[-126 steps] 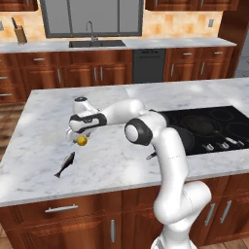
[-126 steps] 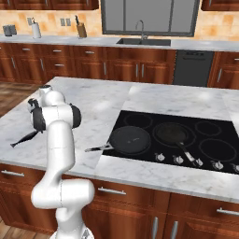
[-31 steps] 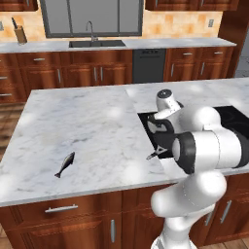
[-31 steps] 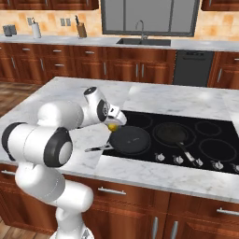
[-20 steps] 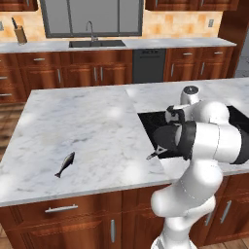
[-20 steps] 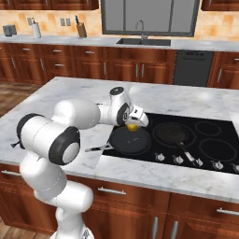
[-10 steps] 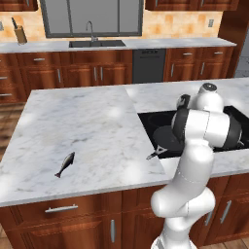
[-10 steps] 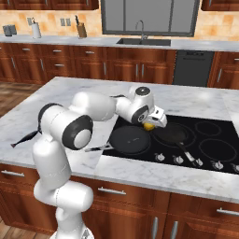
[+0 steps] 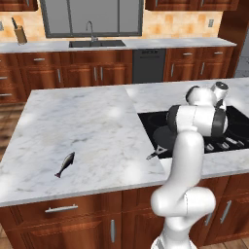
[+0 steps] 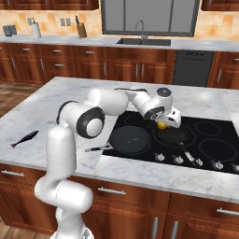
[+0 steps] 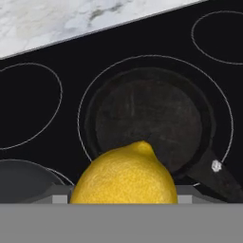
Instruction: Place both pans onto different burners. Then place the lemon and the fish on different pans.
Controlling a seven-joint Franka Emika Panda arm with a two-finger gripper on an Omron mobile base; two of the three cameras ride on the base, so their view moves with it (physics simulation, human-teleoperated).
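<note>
My gripper is shut on the yellow lemon and holds it just above the smaller black pan, whose handle points to the front right. In the hand view the lemon fills the lower middle, with that pan under it inside a burner ring. The larger pan sits on the cooktop's left part, its handle sticking out over the marble. Far off on the island's left lies the dark fish, which the left base view also shows.
The black glass cooktop has bare burner rings to the right and silver knobs along its front edge. Wide marble counter lies left of the cooktop. A sink and cabinets line the back wall.
The arm has swung right across the cooktop with the lemon, from the marble counter to over the smaller pan. The fish and both pans have stayed put.
</note>
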